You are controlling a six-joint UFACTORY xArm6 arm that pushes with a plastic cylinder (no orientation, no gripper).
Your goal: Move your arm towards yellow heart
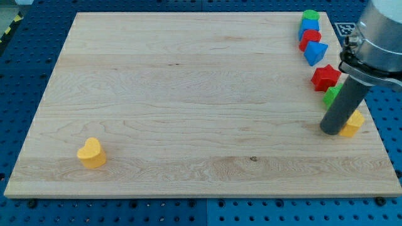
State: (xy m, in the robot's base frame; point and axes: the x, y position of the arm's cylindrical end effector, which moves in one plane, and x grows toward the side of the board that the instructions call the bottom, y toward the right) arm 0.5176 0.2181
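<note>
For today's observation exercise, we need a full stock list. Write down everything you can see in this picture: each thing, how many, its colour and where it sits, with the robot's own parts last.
Wooden board: one, pale wood, fills most of the view.
Yellow heart: one, yellow, near the board's bottom left.
Green block: one, green, top right corner, shape unclear.
Blue block: one, blue, just below it.
Red block: one, red, next in that cluster.
Blue triangle: one, blue, cluster's lower end.
Red star: one, red, right edge.
Green piece: one, green, partly behind the rod.
Yellow block: one, yellow, right of the rod.
Perforated base: blue, surrounding the board.
My tip: one, dark rod's end, beside the yellow block, far from the heart.
</note>
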